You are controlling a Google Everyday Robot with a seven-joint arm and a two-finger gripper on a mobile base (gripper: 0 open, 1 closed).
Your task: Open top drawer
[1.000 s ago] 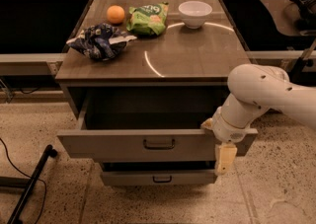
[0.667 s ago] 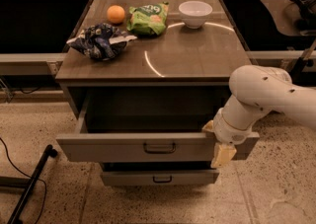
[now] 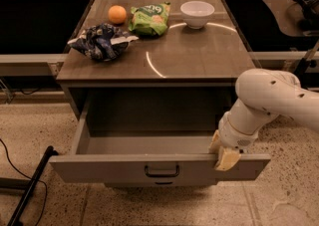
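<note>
The top drawer point(image 3: 99, 168) is pulled far out from the cabinet, and its inside shows empty. Its grey-beige front carries a small dark pull handle point(image 3: 162, 171) at the centre. My gripper point(image 3: 225, 156) sits at the right part of the drawer front's top edge, right of the handle, with its beige fingers point(image 3: 228, 159) reaching over the edge. The white arm point(image 3: 271, 100) comes in from the right. The lower drawers are mostly hidden under the open one.
On the cabinet top point(image 3: 199, 56) lie an orange point(image 3: 117, 14), a green chip bag point(image 3: 149, 18), a white bowl point(image 3: 197, 13) and a dark blue crumpled bag point(image 3: 101, 41). A black pole point(image 3: 30, 185) lies on the floor at the left. Dark counters flank the cabinet.
The drawer has slid further out toward the camera, and my gripper has come along with its front edge. The things on top have not moved.
</note>
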